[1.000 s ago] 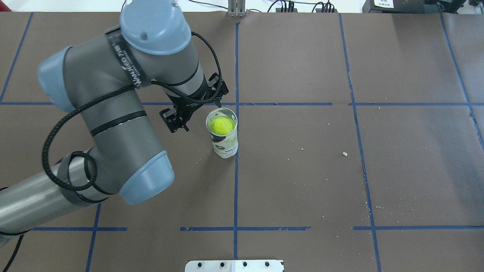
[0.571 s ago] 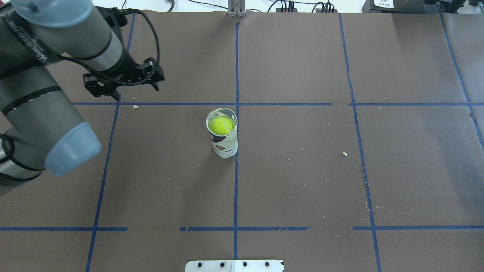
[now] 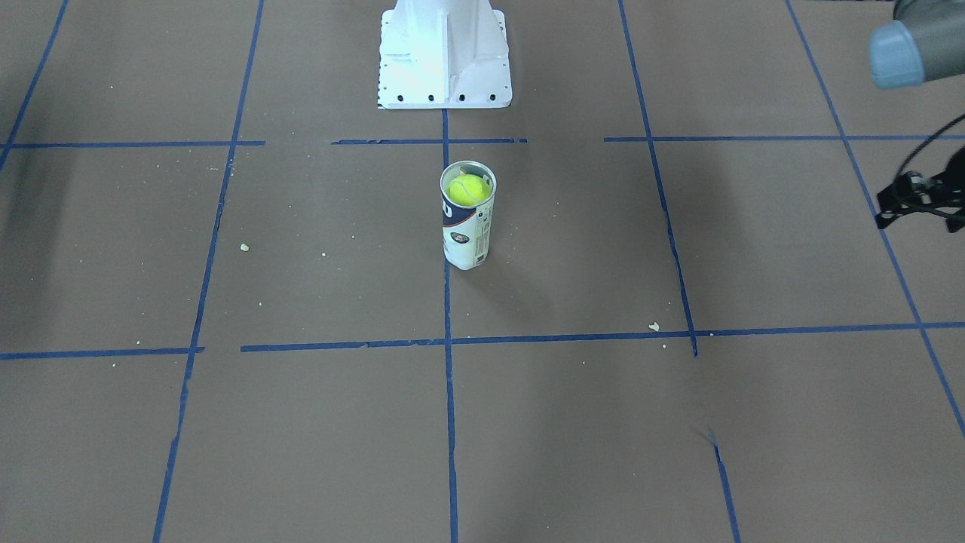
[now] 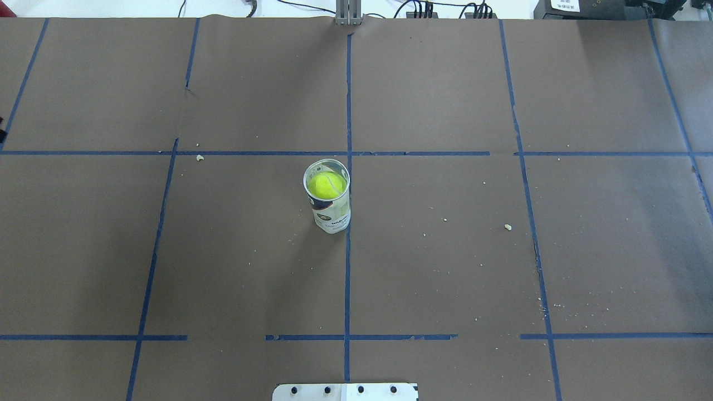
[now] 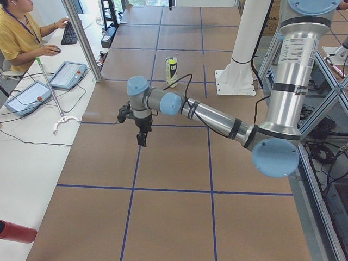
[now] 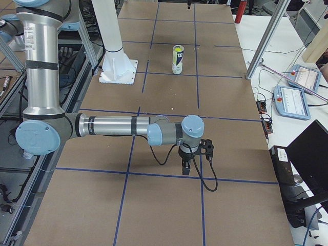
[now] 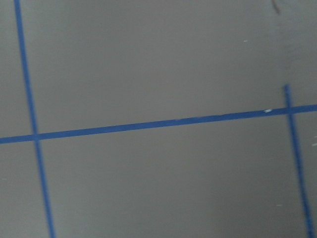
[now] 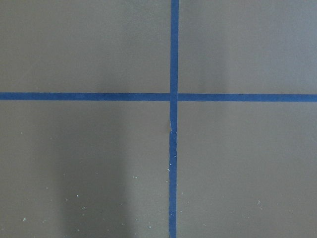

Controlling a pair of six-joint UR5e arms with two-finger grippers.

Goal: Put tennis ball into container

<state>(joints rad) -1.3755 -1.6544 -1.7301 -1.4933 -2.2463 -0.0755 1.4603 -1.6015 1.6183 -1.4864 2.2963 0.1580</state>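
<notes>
My left arm (image 5: 212, 117) has swung away from the container (image 4: 333, 216) and out of the overhead view; it now hangs over bare surface (image 4: 445, 278), well apart. The tennis ball (image 4: 326, 185) stays inside the upright container, just below the rim; the job looks done. My left jaws and right jaws are both open. White label, navy band, small logo; the lettering is too small to read.

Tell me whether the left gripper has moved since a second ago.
Yes. The left gripper was beside the container in the overhead view; it has swung leftward, out of that frame.
</notes>
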